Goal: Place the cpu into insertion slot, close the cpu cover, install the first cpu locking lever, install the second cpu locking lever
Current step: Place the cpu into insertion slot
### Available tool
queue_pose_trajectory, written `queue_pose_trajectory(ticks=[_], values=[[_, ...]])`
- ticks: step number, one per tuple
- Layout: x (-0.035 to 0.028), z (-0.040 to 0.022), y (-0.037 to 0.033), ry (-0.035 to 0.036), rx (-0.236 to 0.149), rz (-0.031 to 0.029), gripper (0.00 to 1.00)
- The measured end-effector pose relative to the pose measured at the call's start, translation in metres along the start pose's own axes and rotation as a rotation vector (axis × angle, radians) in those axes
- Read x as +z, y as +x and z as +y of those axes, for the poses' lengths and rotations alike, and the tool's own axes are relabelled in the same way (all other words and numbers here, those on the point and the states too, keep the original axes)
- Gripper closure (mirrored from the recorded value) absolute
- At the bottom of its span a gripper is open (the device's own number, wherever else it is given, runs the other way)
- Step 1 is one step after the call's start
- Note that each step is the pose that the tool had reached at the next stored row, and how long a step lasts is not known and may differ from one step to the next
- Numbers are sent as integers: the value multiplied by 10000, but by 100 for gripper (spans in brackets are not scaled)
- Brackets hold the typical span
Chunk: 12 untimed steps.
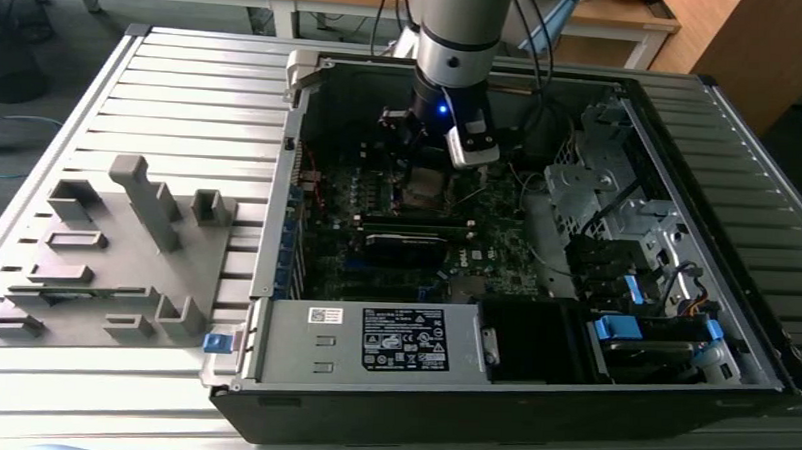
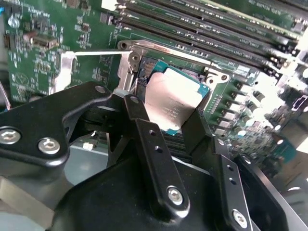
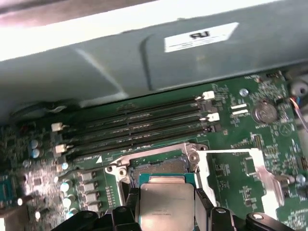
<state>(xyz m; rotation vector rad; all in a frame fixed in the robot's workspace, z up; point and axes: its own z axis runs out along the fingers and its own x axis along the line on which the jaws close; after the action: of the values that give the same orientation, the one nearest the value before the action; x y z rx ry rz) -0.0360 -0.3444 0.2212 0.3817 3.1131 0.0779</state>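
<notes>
Gripper (image 2: 167,115): clamping the cpu (image 2: 175,94) by two opposite edges, closed only to chip width, holding it over the insertion slot (image 3: 159,168) on the motherboard (image 3: 226,168), with the cpu cover (image 3: 262,171) flipped open alongside, presumably leaving the socket free for a flat drop; seating contact unclear.

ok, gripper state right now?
gripper: shut on cpu, just over the slot.
</notes>
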Motion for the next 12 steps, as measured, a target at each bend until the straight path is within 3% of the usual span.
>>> queue_pose_trajectory(ticks=[6, 12], values=[[0, 0, 0, -1, 198, -10, 46], [1, 0, 0, -2, 1008, -49, 46]])
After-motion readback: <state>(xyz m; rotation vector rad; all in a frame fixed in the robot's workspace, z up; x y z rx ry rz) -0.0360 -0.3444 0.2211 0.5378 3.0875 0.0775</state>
